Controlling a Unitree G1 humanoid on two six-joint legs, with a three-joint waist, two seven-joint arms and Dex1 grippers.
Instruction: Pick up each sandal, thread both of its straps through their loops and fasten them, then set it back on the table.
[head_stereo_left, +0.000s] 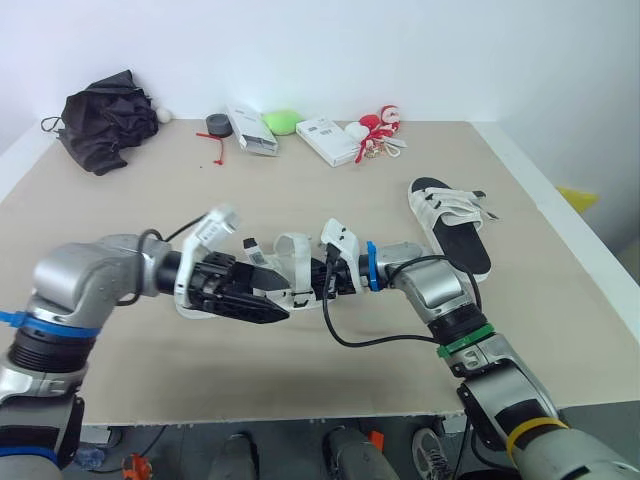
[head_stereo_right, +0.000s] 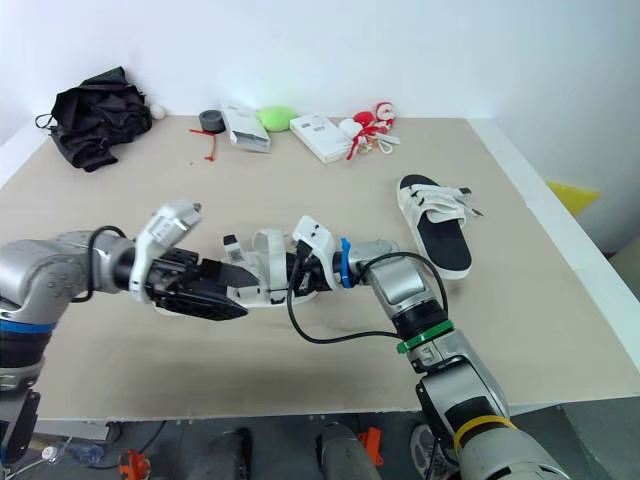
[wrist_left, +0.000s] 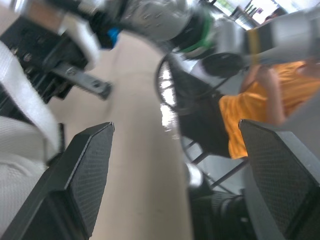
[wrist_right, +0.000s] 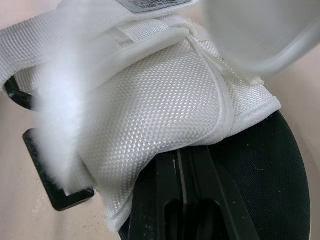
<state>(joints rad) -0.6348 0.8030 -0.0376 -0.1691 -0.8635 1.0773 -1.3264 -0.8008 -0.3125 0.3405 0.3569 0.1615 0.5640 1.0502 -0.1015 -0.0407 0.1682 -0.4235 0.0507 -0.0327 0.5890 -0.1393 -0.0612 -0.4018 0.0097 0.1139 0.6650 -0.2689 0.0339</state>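
A white-strapped sandal with a black sole (head_stereo_left: 293, 268) is held just above the table's middle, between my two grippers. My right gripper (head_stereo_left: 335, 280) comes in from the right and is shut on the sandal; its white woven strap (wrist_right: 165, 105) drapes over the black fingers (wrist_right: 175, 200). My left gripper (head_stereo_left: 272, 297) reaches in from the left along the sandal's near side, open, with a white strap (wrist_left: 25, 115) beside one finger (wrist_left: 85, 180). The second sandal (head_stereo_left: 450, 225) lies flat at the right with its straps across it.
Along the back of the table (head_stereo_left: 300, 190) lie a black folded cloth bundle (head_stereo_left: 105, 120), a tape roll (head_stereo_left: 217, 124), two white boxes (head_stereo_left: 250, 130) (head_stereo_left: 328, 140), a green object (head_stereo_left: 282, 121) and a red-and-white toy (head_stereo_left: 380, 125). A person in orange (wrist_left: 250, 115) sits beyond the table's front edge.
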